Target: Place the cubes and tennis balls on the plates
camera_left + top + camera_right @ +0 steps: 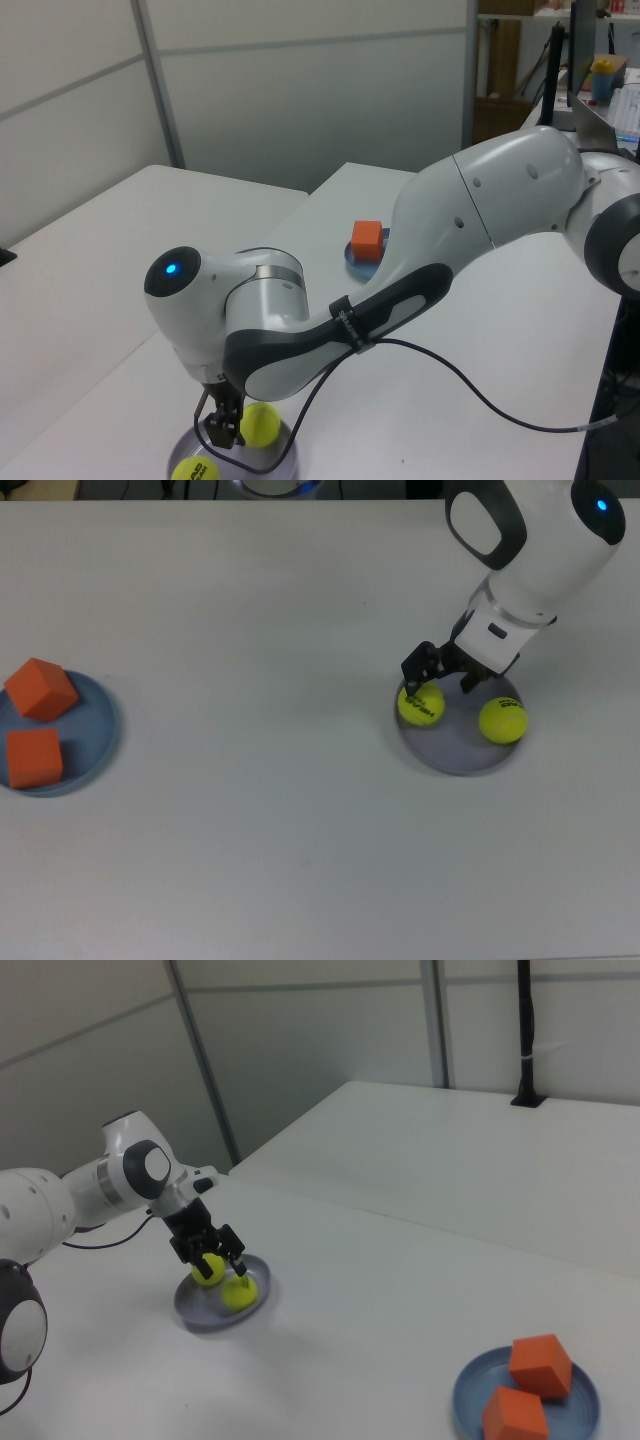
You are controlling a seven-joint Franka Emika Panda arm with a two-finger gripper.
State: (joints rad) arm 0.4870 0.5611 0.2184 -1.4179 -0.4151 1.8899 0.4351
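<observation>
On the tabletop (260, 810), the purple plate (460, 755) carries both tennis balls (502, 721), the blue plate (95, 742) both cubes (35, 758); the claw (441, 676) stands spread beside one ball (421, 704), so nothing remains

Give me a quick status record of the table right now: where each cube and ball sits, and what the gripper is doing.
gripper: open, fingers beside a ball, over the lavender plate's edge
lavender plate: holds both tennis balls
tennis ball by gripper: on the plate, at the top view's left side of it
second tennis ball: on the plate, apart from the first
blue plate: holds both orange cubes
cubes: side by side on the plate
left to place: nothing
</observation>
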